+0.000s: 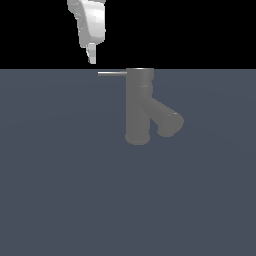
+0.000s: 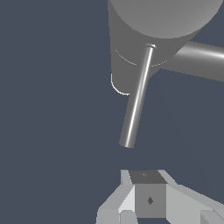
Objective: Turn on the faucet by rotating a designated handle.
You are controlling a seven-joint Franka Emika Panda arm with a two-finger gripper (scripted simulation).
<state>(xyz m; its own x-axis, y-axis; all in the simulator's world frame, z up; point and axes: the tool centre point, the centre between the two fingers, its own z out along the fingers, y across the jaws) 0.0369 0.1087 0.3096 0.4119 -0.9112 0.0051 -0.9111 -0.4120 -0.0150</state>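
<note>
Now hovering just above the free tip of the handle (image 1: 112, 73), gripper (image 1: 92, 59) empty, opening unclear; rod horizontal, jutting from the cap of the faucet (image 1: 139, 107).

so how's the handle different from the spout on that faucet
The handle is a thin, bright silver rod; the spout is a thick, matte grey stub. The handle sticks out level from the cap of the faucet toward the exterior view's left, while the spout branches off lower down and slants downward toward the exterior view's right. The gripper hovers just above the handle's free end, away from the spout. Both are straight cylinders joined to the same body.
</note>
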